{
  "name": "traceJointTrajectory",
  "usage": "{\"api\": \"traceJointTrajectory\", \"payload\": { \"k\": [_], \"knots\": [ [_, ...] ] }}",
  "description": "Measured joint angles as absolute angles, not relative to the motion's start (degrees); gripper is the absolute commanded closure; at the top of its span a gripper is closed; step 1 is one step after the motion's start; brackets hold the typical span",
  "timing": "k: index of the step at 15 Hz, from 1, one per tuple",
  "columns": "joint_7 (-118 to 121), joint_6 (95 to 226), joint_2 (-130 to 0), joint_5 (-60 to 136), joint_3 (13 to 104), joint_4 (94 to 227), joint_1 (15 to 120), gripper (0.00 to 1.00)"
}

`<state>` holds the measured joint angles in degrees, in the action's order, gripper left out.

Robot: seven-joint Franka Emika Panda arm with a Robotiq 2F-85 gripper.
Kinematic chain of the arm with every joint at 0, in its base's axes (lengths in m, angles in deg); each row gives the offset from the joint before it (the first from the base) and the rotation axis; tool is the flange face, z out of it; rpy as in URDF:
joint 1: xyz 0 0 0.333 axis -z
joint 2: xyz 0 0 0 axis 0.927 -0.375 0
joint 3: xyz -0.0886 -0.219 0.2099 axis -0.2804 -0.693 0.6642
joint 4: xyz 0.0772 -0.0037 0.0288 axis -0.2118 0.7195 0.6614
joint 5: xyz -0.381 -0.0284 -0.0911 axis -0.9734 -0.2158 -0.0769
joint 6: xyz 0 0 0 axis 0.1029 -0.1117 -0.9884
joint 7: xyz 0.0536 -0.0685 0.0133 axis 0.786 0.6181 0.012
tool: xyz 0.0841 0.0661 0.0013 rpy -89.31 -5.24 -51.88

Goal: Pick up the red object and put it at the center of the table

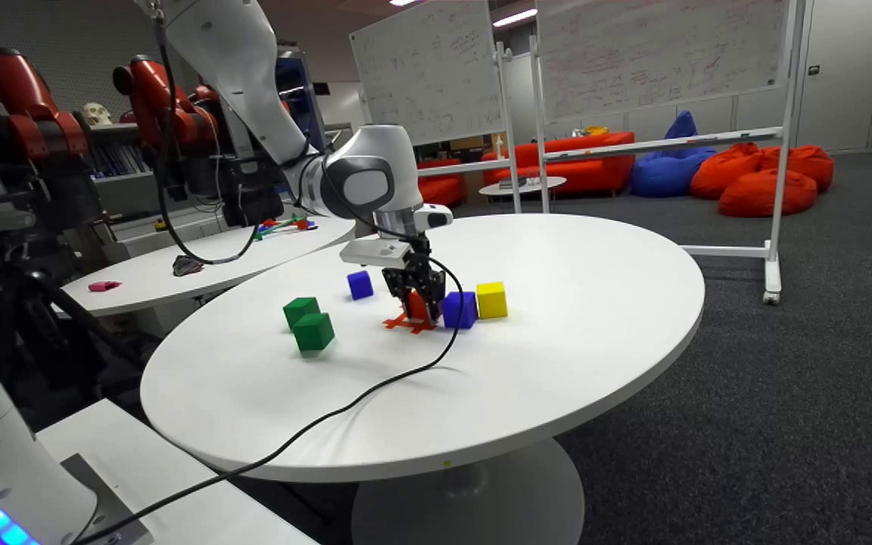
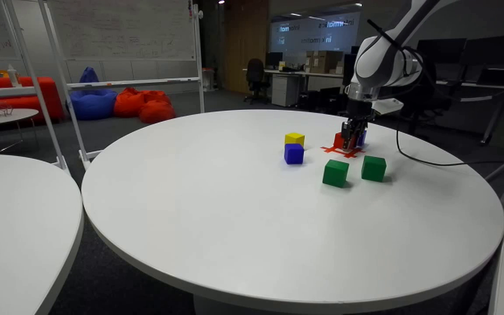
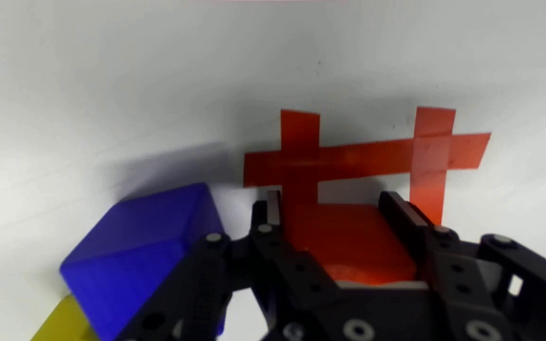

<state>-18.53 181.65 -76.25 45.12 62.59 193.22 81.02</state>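
Whiteboards point(image 1: 428, 76) on stands at back, scribbles too small to read; red sofa point(image 1: 595, 174) behind; then the round white worktop point(image 2: 217, 218), in both exterior views; my arm point(image 1: 232, 76) reaches in over it, wrist bent so that my claw point(image 3: 334, 215) points down; claw is low, nr worktop lvl, fingers on 2 opposite sides of the red blk point(image 3: 358, 246), pinching it; red tape point(image 3: 365, 161) flat on worktop right by it, strips crossing; red blk point(image 2: 338, 139) is at the tape, right of worktop's middle in an exterior view; can't tell if its underside touches worktop or is a bit up; rest are blks of approx same size: a green blk point(image 2: 335, 173) & 2nd green blk point(image 2: 373, 169), nr each other w/ gap b/w; blue blk point(image 3: 140, 251) just beside claw, can't tell if touching; yellow blk point(image 1: 492, 300) past it, partly hidden by that blue one in wrist view; other blue blk point(image 2: 294, 154) in front of yellow in an exterior view, apart from claw; red blk partly covered by my fingers in both exterior views.
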Motion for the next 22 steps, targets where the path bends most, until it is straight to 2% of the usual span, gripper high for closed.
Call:
{"api": "traceJointTrajectory", "payload": {
  "k": [2, 3, 4, 6, 7, 8, 10, 11, 22],
  "knots": [
    [-18.68, 182.20, -76.01, 45.11, 62.71, 193.94, 81.00, 0.68],
    [-18.85, 182.53, -75.95, 45.11, 62.73, 194.15, 81.00, 0.39],
    [-18.99, 182.96, -75.90, 45.10, 62.73, 194.35, 80.99, 0.16],
    [-19.23, 183.76, -76.16, 45.11, 62.91, 195.09, 80.99, 0.12],
    [-19.34, 183.98, -76.16, 45.11, 62.93, 195.48, 80.99, 0.04],
    [-19.35, 183.98, -76.49, 45.11, 63.02, 196.03, 80.98, 0.22],
    [-19.34, 184.01, -76.71, 45.10, 63.02, 195.96, 80.92, 0.07],
    [-19.33, 184.01, -76.61, 45.10, 63.03, 195.76, 80.90, 0.04],
    [-19.33, 183.98, -76.33, 45.10, 63.02, 195.69, 80.89, 0.04]
  ]
}}
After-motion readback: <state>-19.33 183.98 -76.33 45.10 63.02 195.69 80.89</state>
